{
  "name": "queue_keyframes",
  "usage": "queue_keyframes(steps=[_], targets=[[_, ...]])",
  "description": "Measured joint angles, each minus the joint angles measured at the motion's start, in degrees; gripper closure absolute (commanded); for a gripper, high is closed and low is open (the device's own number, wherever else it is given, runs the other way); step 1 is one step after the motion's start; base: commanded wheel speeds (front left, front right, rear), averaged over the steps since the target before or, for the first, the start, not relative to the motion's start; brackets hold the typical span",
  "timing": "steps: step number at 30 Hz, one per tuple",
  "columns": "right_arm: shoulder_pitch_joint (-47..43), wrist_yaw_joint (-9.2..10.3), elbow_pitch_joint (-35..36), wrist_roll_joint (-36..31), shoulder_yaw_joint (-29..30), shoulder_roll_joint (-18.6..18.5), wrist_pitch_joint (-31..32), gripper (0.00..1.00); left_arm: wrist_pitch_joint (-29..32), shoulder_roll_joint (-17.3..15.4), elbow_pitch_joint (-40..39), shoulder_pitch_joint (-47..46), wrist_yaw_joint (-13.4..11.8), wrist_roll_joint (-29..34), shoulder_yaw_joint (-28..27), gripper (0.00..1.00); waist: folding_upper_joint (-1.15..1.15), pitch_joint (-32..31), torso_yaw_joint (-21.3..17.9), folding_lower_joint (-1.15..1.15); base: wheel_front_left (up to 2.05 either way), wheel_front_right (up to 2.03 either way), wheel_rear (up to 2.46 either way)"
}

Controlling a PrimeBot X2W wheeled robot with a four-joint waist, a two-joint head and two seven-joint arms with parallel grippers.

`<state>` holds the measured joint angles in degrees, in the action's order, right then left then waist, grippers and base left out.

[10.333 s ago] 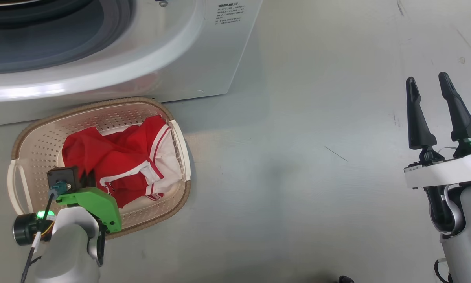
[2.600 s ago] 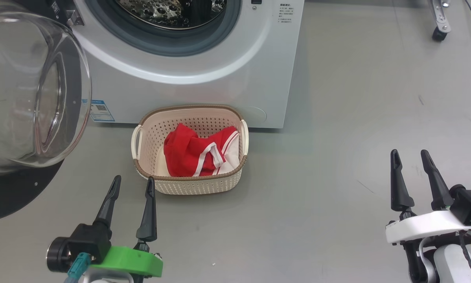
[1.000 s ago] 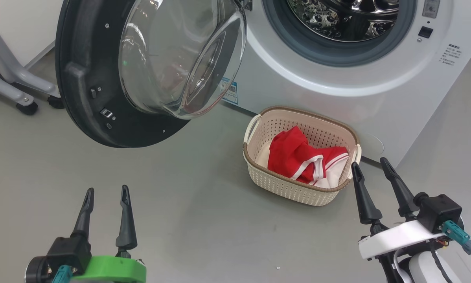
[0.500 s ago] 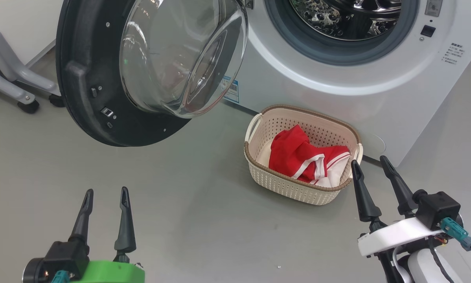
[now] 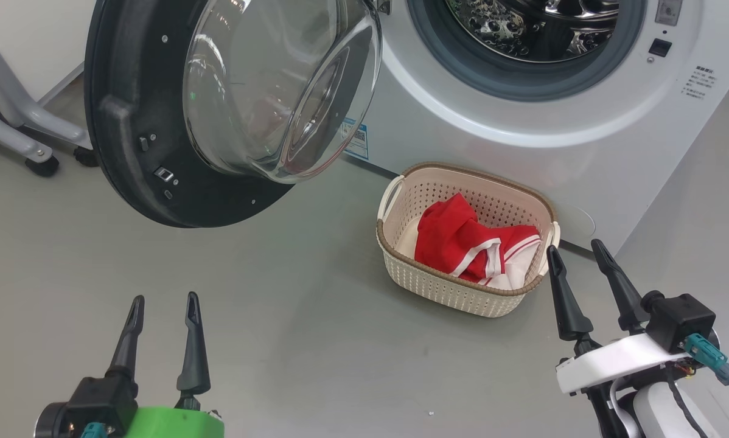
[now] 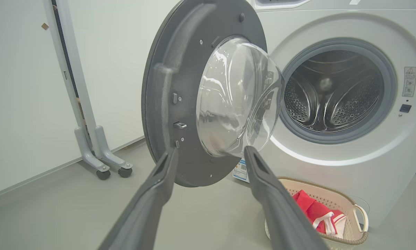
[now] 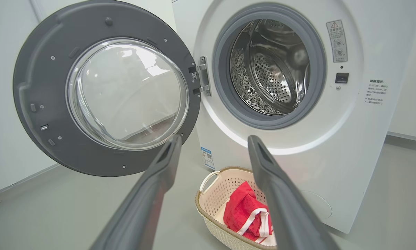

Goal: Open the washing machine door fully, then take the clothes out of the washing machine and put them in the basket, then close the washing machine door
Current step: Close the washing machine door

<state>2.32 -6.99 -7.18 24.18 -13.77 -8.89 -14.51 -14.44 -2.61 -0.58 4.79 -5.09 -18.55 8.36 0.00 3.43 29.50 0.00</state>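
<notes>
The washing machine (image 5: 523, 134) stands ahead with its steel drum (image 7: 267, 66) showing no clothes inside. Its round door (image 5: 157, 121) hangs wide open to the left, black rim and clear glass bowl (image 6: 235, 97) facing me. The red and white clothes (image 5: 471, 246) lie in the cream basket (image 5: 449, 286) on the floor in front of the machine. My left gripper (image 5: 165, 299) is open at the lower left, well below the door. My right gripper (image 5: 576, 246) is open at the lower right, just right of the basket. Neither holds anything.
A grey wheeled stand (image 5: 17, 134) sits at the far left beside a white wall (image 6: 20, 86). Bare grey floor (image 5: 291, 316) spreads between my grippers and the basket. A blue label (image 5: 357, 139) is on the machine's lower front.
Over the last second almost nothing has shifted; both grippers stay open and empty. Before that, the view swung from the basket to take in the open door.
</notes>
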Motion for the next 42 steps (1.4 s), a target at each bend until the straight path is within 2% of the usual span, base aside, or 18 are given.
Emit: queue_keyframes(steps=[30, 31, 32, 33, 42], targets=[[0.2, 0.00, 0.3, 0.4, 0.6, -0.1, 0.0, 0.00, 0.0, 0.0, -0.9, 0.2, 0.1, 0.2, -0.3, 0.00, 0.00, 0.8, -0.2, 0.00, 0.00, 0.00, 0.00], [0.2, 0.00, 0.4, 0.4, 0.7, -0.1, 0.0, 0.00, 0.0, 0.0, -1.0, 0.2, 0.1, 0.2, -0.3, 0.15, 0.00, 1.0, -0.2, 0.00, 0.00, 0.00, 0.00], [0.2, 0.00, 0.5, 0.4, 0.7, -0.3, 0.0, 0.00, 0.0, 0.0, -1.1, 0.2, 0.2, 0.2, -0.3, 0.74, 0.00, 1.3, -0.2, 0.00, 0.00, 0.00, 0.00], [0.2, 0.00, 0.5, 0.4, 0.7, -0.3, 0.0, 0.00, 0.0, 0.0, -1.1, 0.2, 0.2, 0.2, -0.3, 1.00, 0.00, 1.3, -0.2, 0.00, 0.00, 0.00, 0.00], [0.2, 0.01, 2.0, 0.1, 1.7, -2.3, 0.0, 0.00, 0.0, 0.1, -2.4, 0.1, 0.4, -0.1, -2.2, 1.00, 0.00, 4.0, -0.3, 0.00, 0.00, 0.00, 0.00]])
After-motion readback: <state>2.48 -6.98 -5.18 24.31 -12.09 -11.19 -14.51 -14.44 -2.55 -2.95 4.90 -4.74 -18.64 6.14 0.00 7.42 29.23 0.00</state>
